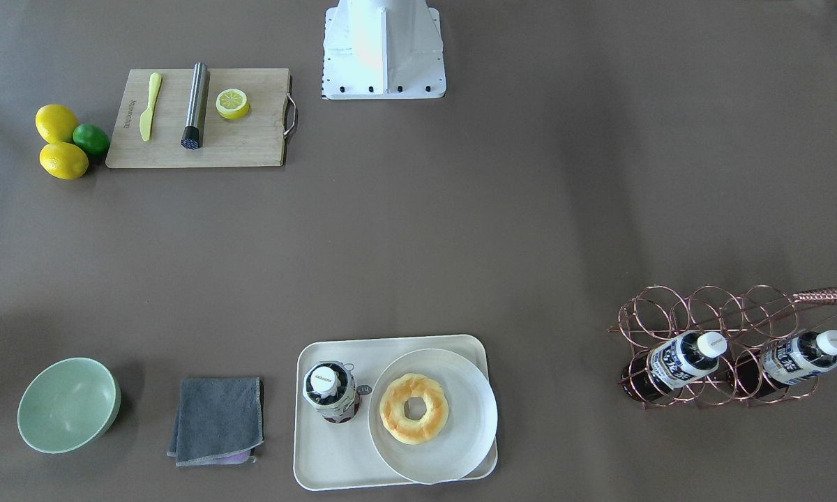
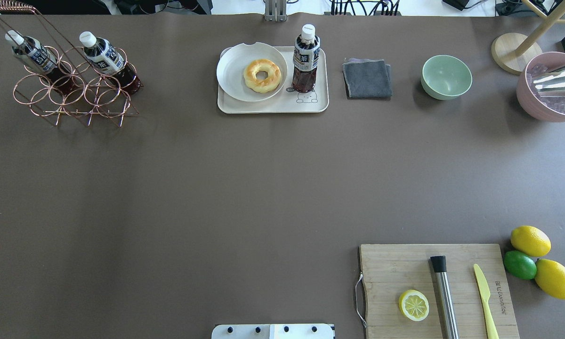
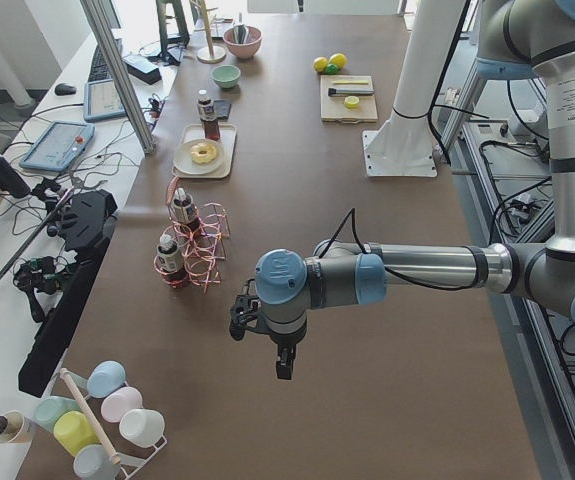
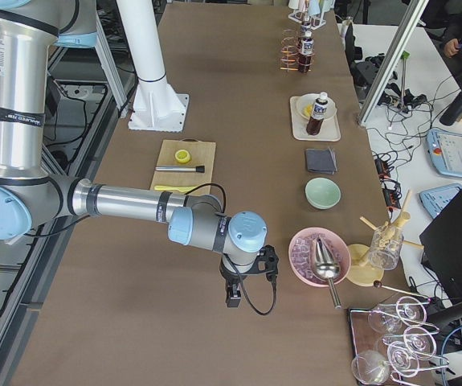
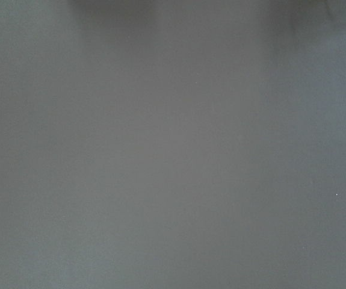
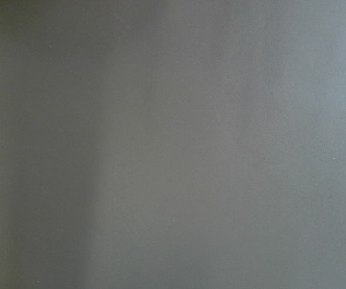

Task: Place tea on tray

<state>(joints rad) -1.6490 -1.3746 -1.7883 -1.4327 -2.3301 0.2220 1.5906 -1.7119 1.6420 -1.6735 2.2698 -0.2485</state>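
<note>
The left gripper (image 3: 283, 366) hangs fingers-down over bare table (image 2: 245, 188) at the robot's left end, apart from everything standing there. It shows only in the side view, so how far it is open cannot be told. The right gripper (image 4: 233, 297) hangs the same way at the opposite end of the table, near a pink bowl (image 4: 319, 253) of ice with a metal scoop. It too shows only from the side, and its opening cannot be told. Both wrist cameras show only plain table surface.

Nearest the robot's base, on its right, lies a wooden cutting board (image 2: 400, 266). On it are a lemon half (image 2: 413, 305), a steel rod (image 2: 445, 299) and a yellow knife (image 2: 485, 296). Just beside the board sit two whole lemons (image 2: 530, 240) with a lime (image 2: 520, 264) between them.

Across a wide stretch of table, along the far edge, stands the tray (image 2: 273, 106). The tea (image 2: 305, 59) stands upright on it, cap on, above the bear drawing. It is just beside a round white plate (image 2: 233, 70) that carries a doughnut (image 2: 262, 75) and fills the rest of the tray. To the robot's right of the tray lie a folded grey cloth (image 2: 367, 79) and a green bowl (image 2: 446, 76). Well apart to its left, a copper wire rack (image 2: 75, 96) holds two more like bottles (image 2: 104, 55), both upright.
</note>
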